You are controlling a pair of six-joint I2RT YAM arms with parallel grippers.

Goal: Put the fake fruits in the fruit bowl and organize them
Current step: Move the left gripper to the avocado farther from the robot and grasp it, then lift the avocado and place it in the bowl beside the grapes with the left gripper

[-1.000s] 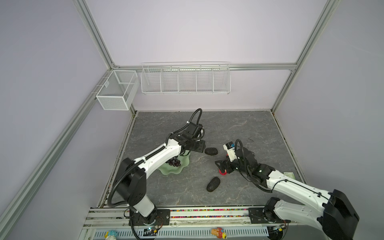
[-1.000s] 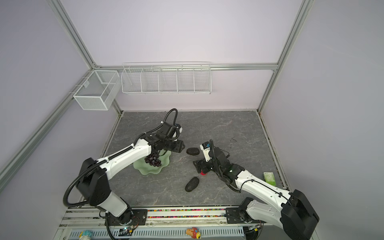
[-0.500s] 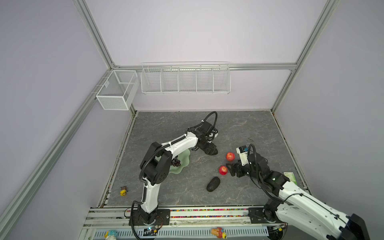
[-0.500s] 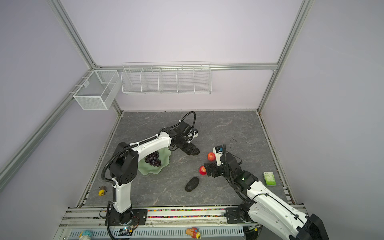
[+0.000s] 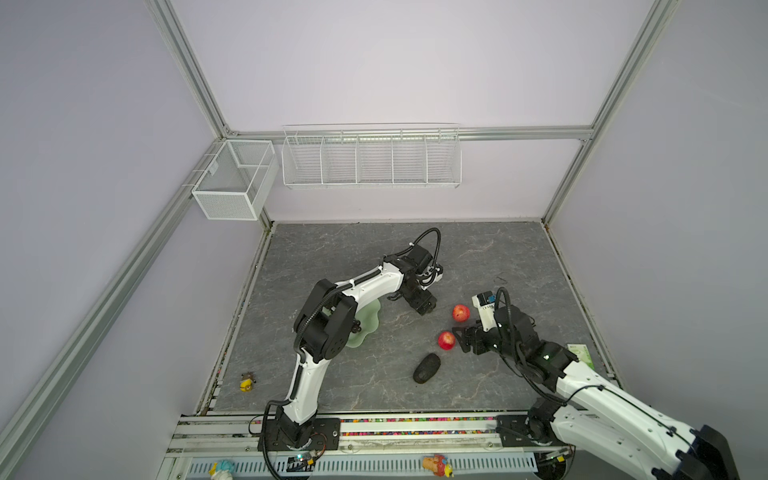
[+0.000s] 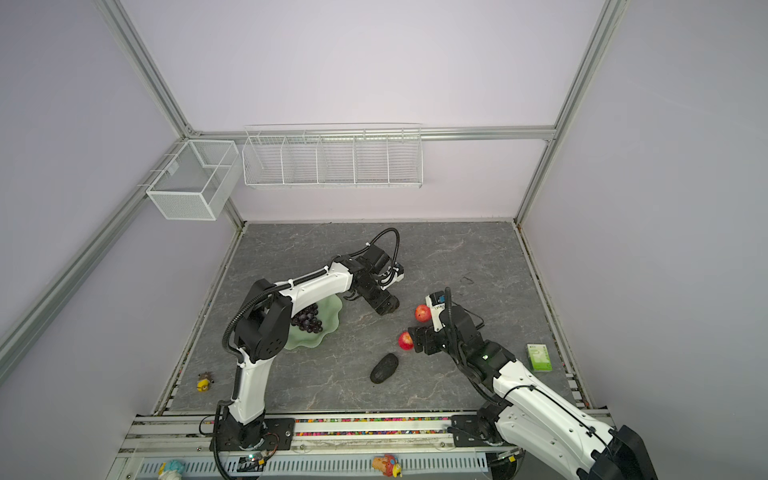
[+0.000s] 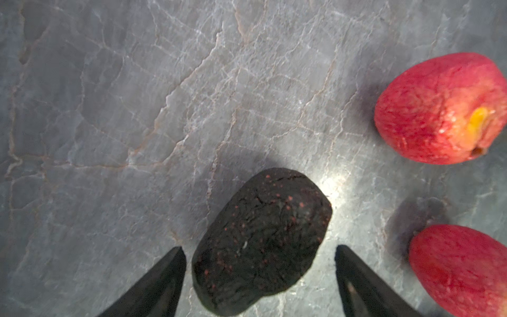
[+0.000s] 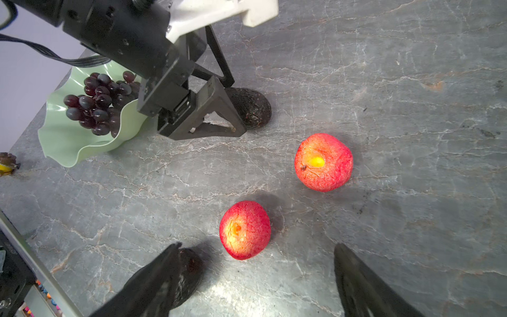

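Grey marbled table (image 5: 374,257) fills a booth with pale lilac walls (image 5: 374,83). From the near rail the left arm (image 5: 365,286) rises, folds at the elbow over the green bowl (image 6: 330,313) and reaches toward the middle, wrist bent down; its elbow hides part of the bowl in both top views. The left gripper (image 7: 259,254) stands open, one finger on each side of a black avocado (image 8: 255,107) lying on the table, with a gap on both sides. The right arm (image 5: 582,382) stretches low from the right. The right gripper (image 8: 257,247) is spread wide, holding nothing, just to the right of the nearer apple (image 5: 446,340); the other apple (image 5: 460,313) lies beside its wrist. The grapes (image 6: 307,322) lie in the bowl. A second avocado (image 5: 427,368) lies near the nearer apple. A yellow toy (image 5: 247,381) sits at the left edge, a small green box (image 6: 539,356) at the right.
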